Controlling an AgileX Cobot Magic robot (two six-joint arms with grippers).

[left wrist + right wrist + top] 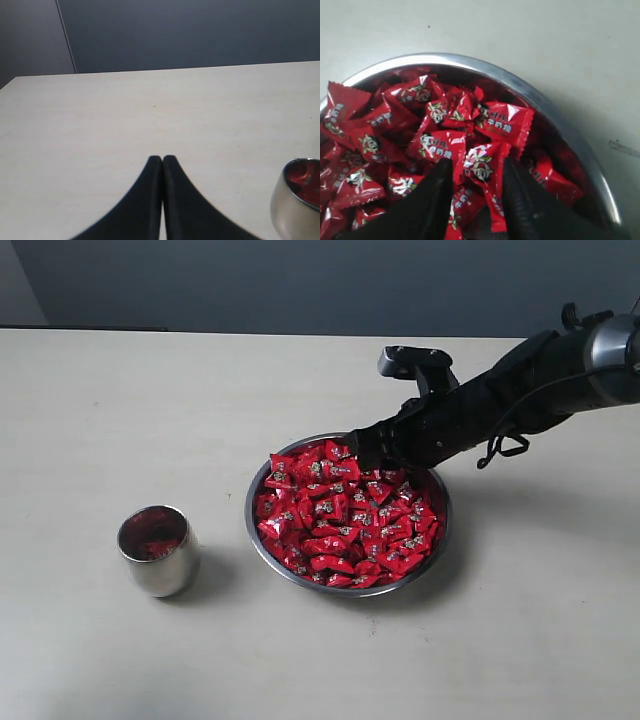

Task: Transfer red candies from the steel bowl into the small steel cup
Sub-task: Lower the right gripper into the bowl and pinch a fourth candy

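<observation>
The steel bowl (345, 590) stands mid-table, heaped with red candies (345, 515). My right gripper (362, 450) dips into the bowl's far side. In the right wrist view it (477, 162) is open, its black fingers (437, 195) straddling one red candy (482, 167) near the bowl's rim (470, 61). To the left of the bowl stands the small steel cup (158, 552), with red showing inside. My left gripper (162, 158) is shut and empty above bare table, with the cup (295, 200) off to its side. The exterior view does not show the left arm.
A pale table (120, 410) carries everything, and a dark wall (300, 280) rises behind its far edge. The right arm (520, 380) reaches in from the right side over the table.
</observation>
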